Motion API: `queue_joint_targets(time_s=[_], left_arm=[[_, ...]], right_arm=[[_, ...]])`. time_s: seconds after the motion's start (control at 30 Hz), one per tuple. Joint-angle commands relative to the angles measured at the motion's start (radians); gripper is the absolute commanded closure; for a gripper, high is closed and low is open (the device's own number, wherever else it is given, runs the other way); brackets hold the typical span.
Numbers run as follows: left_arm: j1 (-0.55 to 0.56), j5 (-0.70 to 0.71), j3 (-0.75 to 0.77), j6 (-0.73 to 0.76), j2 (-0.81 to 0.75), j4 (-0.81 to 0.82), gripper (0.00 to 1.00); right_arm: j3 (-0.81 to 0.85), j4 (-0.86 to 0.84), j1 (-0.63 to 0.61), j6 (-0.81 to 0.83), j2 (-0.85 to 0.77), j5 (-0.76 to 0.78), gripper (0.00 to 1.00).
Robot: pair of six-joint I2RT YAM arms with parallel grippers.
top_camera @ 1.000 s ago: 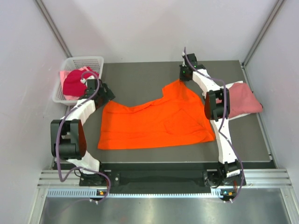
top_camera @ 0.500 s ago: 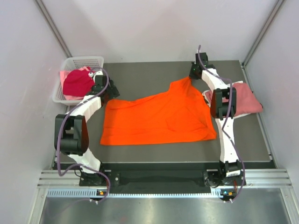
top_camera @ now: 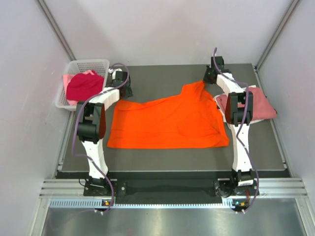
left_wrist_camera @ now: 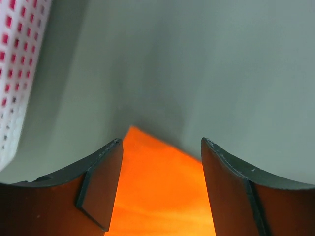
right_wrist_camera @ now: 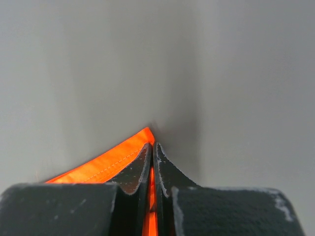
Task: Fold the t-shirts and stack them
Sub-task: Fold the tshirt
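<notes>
Orange t-shirt (top_camera: 167,123) lies spread — dusty rose one (top_camera: 263,107) folded, right.

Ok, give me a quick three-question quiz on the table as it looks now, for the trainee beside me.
1. True or false: the right pincer is shut on a corner of the orange t-shirt.
2. Which lies in the white basket? A: the crimson t-shirt. B: the orange t-shirt. C: a folded towel.
3. Fill in: the left pincer stands ____, its fingers on either side of the orange t-shirt's other far corner.

Key: 1 true; 2 A; 3 open.
</notes>
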State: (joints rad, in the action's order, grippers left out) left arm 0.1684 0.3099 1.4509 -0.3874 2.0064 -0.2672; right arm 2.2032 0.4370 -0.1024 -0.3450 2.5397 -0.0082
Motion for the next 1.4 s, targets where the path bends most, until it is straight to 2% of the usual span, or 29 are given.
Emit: queue_joint_targets(time_s=[0.0,0.1,0.23,0.43,0.57,0.73,0.8,0.83,0.9,1.37], left_arm=[[-0.001,0.115,0.095,-0.005,0.047,-0.092,0.31],[0.000,0.141,0.095,-0.016,0.055,-0.102,0.31],[-0.001,0.115,0.088,-0.019,0.057,-0.113,0.39],[-0.001,0.087,0.051,-0.025,0.048,-0.106,0.39],[-0.007,0.083,0.084,-0.024,0.081,-0.122,0.51],[-0.010,0.124,0.132,-0.021,0.126,-0.162,0.78],[-0.012,0.121,0.121,-0.024,0.120,-0.158,0.80],[-0.012,0.124,0.114,-0.025,0.117,-0.155,0.91],[-0.013,0.147,0.114,-0.031,0.111,-0.156,1.00],[-0.017,0.264,0.039,-0.039,0.003,-0.046,1.00]], right_arm=[[-0.013,-0.030,0.013,-0.005,-0.058,-0.027,1.00],[-0.002,-0.029,0.013,-0.006,-0.050,-0.050,1.00],[-0.003,-0.027,0.015,-0.006,-0.050,-0.050,1.00],[-0.007,-0.027,0.013,-0.008,-0.050,-0.055,1.00],[-0.014,-0.032,0.013,-0.009,-0.055,-0.058,1.00],[-0.019,-0.034,0.013,-0.011,-0.058,-0.065,1.00],[-0.019,-0.034,0.013,-0.009,-0.064,-0.064,1.00],[-0.025,-0.035,0.012,-0.011,-0.065,-0.065,1.00],[-0.028,-0.037,0.012,-0.009,-0.075,-0.064,1.00],[-0.074,-0.061,-0.008,-0.008,-0.228,0.002,1.00]])
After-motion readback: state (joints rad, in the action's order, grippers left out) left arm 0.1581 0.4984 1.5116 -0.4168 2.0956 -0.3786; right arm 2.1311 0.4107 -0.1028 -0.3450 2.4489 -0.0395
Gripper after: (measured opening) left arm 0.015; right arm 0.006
